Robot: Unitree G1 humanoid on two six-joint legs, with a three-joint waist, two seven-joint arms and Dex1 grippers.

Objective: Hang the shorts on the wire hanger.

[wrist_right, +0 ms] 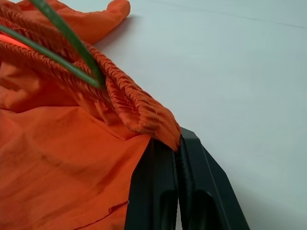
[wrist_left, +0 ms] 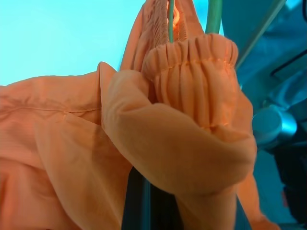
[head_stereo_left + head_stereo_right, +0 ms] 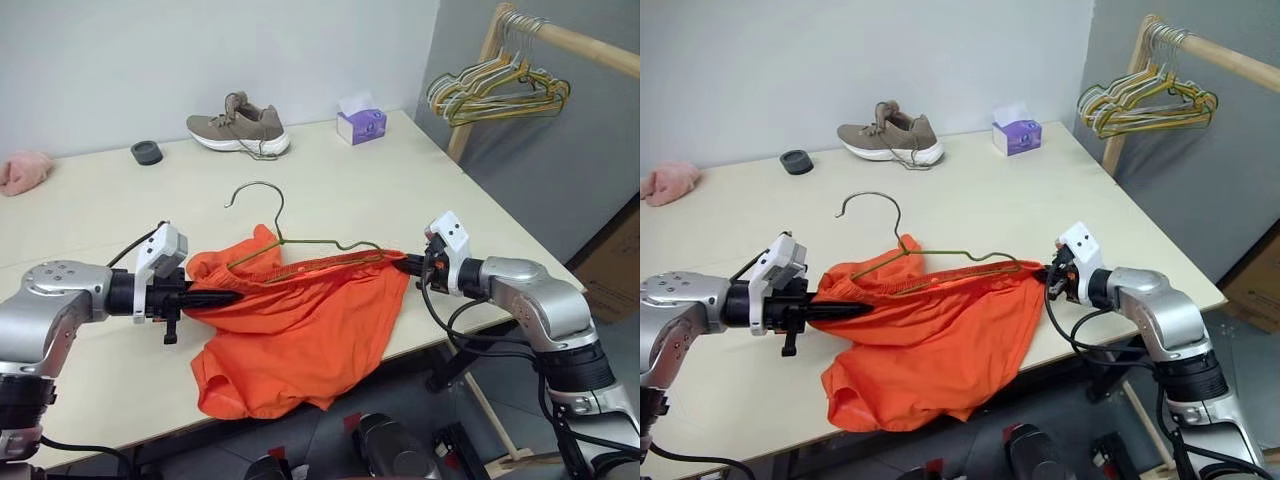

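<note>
Our 2 arms are silver-grey metal shells with rounded housings, joined by black segments at the wrists and elbows. Each wrist carries a small white block with dark dots on its face. Loose black cables loop beside both wrists and trail under our right forearm. Our left gripper and right gripper each end in 2 black fingers.

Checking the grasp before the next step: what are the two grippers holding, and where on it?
Both hold the shorts by the elastic waistband: the left gripper at one end, the right gripper at the other, jaws shut on the fabric.
</note>
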